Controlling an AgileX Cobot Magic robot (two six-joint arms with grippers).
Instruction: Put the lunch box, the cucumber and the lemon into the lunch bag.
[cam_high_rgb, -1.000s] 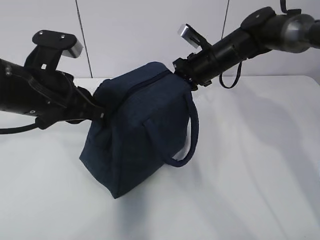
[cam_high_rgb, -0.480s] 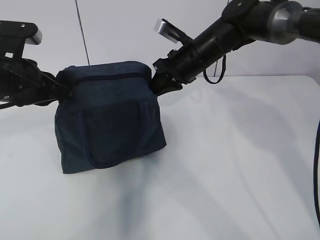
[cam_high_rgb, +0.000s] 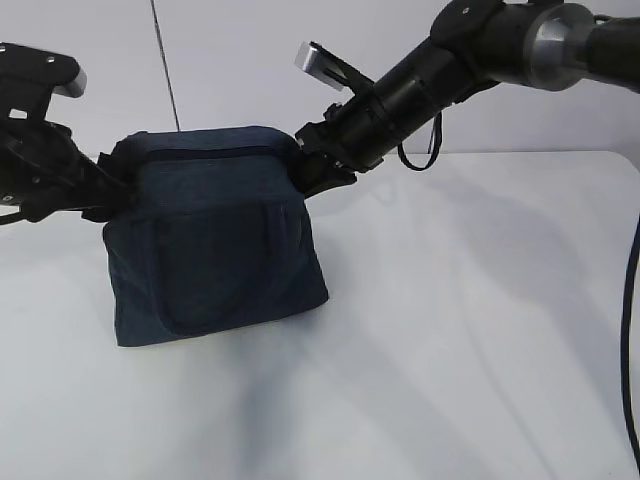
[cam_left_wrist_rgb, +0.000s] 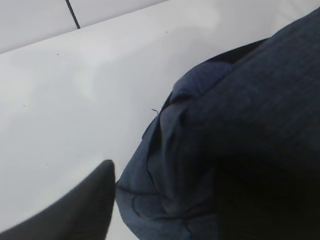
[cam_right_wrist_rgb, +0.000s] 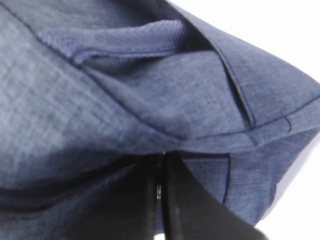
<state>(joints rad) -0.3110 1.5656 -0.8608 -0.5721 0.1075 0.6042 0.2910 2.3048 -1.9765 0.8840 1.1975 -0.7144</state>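
Right fingers (cam_right_wrist_rgb: 161, 200) pressed together, pinching the lunch bag (cam_high_rgb: 215, 240) fabric — left fingers are apart and opening

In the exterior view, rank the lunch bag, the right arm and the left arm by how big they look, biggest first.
1. lunch bag, standing on the white table.
2. right arm, reaching in from the top right; it may look bigger only because it is near the camera.
3. left arm, largely cut off by the frame edge, so its place is unsure.
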